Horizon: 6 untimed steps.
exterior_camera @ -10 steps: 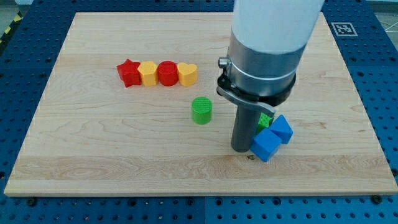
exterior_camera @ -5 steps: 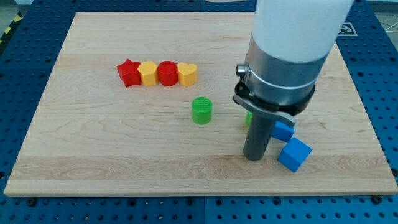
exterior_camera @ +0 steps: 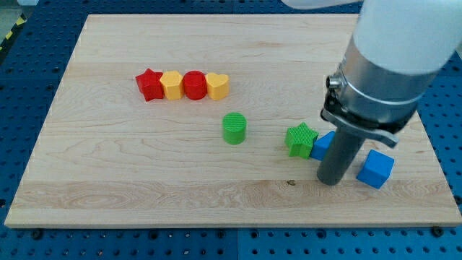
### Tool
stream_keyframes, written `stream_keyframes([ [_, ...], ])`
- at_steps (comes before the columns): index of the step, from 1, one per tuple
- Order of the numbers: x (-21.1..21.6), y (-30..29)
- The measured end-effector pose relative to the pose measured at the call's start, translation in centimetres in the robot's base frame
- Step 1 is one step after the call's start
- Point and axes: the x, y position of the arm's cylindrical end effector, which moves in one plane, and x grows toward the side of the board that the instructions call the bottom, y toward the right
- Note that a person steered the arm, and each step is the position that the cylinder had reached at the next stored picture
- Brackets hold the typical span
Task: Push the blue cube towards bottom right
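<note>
The blue cube (exterior_camera: 376, 169) lies near the board's bottom right. My tip (exterior_camera: 331, 180) rests on the board just to its left, a small gap between them. A second blue block (exterior_camera: 323, 144) sits behind the rod, partly hidden by it, touching a green star-shaped block (exterior_camera: 300, 139) on its left.
A green cylinder (exterior_camera: 234, 128) stands near the board's middle. A row of a red star (exterior_camera: 149, 84), a yellow block (exterior_camera: 172, 84), a red cylinder (exterior_camera: 195, 84) and a yellow heart-like block (exterior_camera: 218, 86) lies at the upper left. The wooden board's (exterior_camera: 144, 188) right edge is close to the blue cube.
My tip has moved to the right. The blue cube has slid right. The green star, hidden before, now shows left of the rod.
</note>
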Motion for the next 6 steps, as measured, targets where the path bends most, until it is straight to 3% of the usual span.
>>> stream_keyframes([
  [2,-0.5,4.1],
  [6,-1.5,6.1],
])
